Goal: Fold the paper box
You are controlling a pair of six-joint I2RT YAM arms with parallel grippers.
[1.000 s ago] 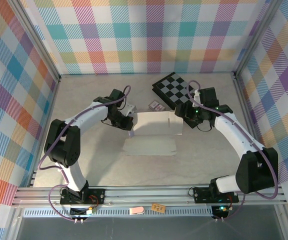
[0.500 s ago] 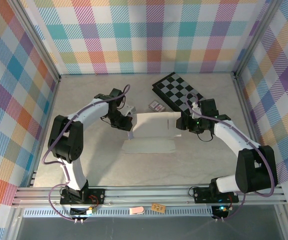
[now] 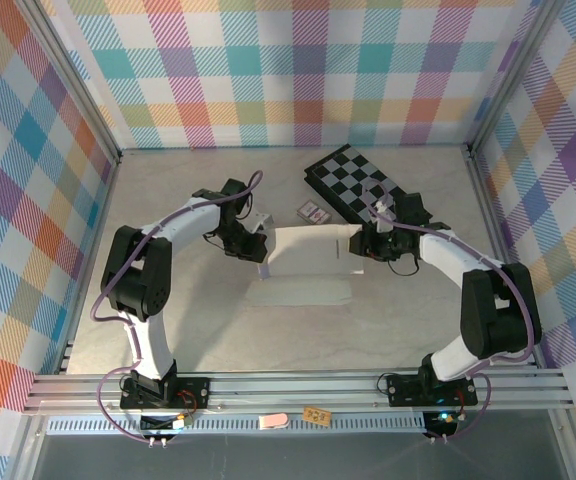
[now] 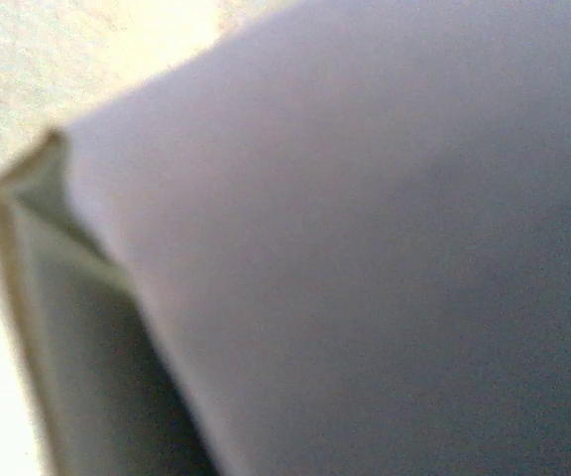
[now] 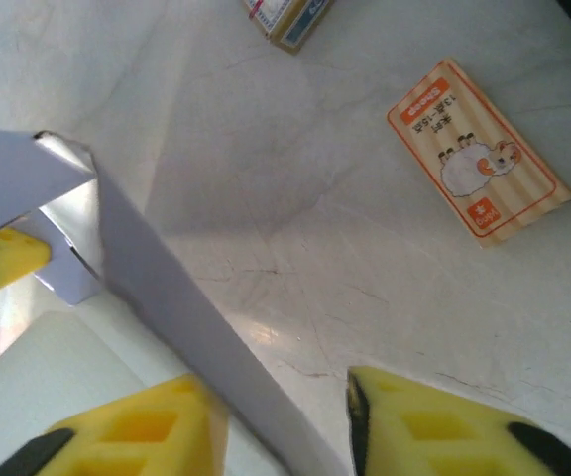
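The paper box (image 3: 308, 252) is pale lavender and stands partly raised in the middle of the table, with one flap (image 3: 298, 293) lying flat toward me. My left gripper (image 3: 257, 240) is at the box's left end, shut on the cardboard there; the left wrist view is a blur of lavender panel (image 4: 365, 248) with a folded corner. My right gripper (image 3: 360, 243) is at the box's right end. In the right wrist view a thin lavender wall (image 5: 157, 268) runs between the yellow fingers (image 5: 137, 431). The left finger is against the wall, the right one apart, so the right gripper (image 5: 281, 416) is open.
A black-and-white checkerboard (image 3: 353, 180) lies behind the box at the back right. Small card packs (image 3: 313, 211) sit just behind the box; one striped orange pack (image 5: 479, 149) lies beyond my right fingers. Plaid walls enclose the table on three sides.
My right gripper has slid left onto the box's right end and its jaws have narrowed around the wall. The left gripper has stayed shut at the left end.
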